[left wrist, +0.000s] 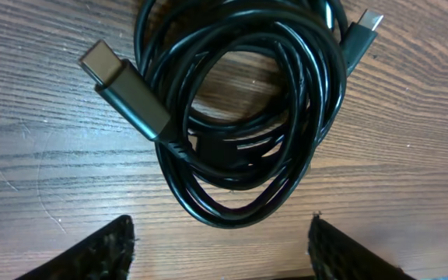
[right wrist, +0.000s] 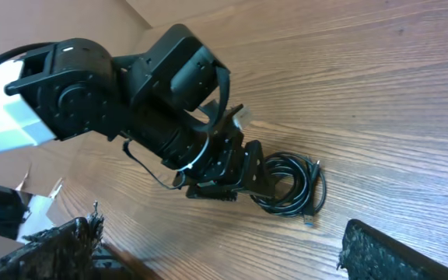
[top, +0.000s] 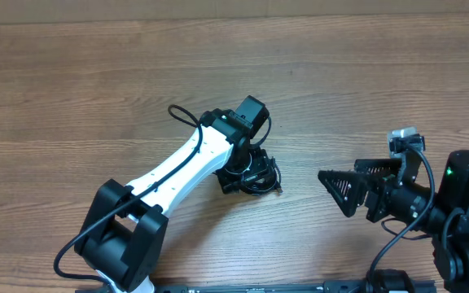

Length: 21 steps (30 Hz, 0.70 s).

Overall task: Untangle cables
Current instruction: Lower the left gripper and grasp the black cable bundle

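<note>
- Cables [left wrist: 232, 208]: I count one small coil of black cord lying on the table [top: 72, 81]. Several turns overlap, and I cannot tell how many separate cords are in it.
- Two plug ends show in the left wrist view: a long plug [left wrist: 123, 84] at the coil's upper left and a small plug [left wrist: 362, 33] at its upper right.
- Left gripper [left wrist: 220, 260] hangs right over the coil, its two fingers spread wide and holding nothing.
- Right gripper [right wrist: 224, 257] sits well apart from the coil, its fingers also wide apart and empty.

A coil of black cables [left wrist: 321, 101] lies on the wooden table [top: 96, 73].
</note>
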Each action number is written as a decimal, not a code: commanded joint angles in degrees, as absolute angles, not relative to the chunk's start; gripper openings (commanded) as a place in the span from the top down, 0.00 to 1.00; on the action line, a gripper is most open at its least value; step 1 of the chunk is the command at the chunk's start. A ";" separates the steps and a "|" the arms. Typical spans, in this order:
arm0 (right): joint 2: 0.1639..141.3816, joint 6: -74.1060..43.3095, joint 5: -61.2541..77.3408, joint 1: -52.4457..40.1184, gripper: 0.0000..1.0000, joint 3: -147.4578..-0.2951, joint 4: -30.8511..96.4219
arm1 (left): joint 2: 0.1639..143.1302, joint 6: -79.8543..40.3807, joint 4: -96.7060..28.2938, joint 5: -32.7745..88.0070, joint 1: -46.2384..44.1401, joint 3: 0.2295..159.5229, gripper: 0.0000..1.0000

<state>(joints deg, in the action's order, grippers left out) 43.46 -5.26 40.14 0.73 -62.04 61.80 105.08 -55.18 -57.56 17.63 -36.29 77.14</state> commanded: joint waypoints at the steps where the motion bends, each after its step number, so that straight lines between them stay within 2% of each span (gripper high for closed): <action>1: 43.38 -4.64 41.25 0.97 0.00 -63.77 61.91 | 105.65 -56.73 -57.58 17.45 -36.51 78.00 0.31; 21: 43.38 -4.62 41.21 0.97 0.00 -63.77 63.37 | 105.65 -68.62 -56.88 12.84 -38.20 77.71 0.34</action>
<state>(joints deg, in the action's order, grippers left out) 43.46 -5.26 40.53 0.73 -62.04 63.16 105.08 -66.15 -57.12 14.63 -37.54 77.14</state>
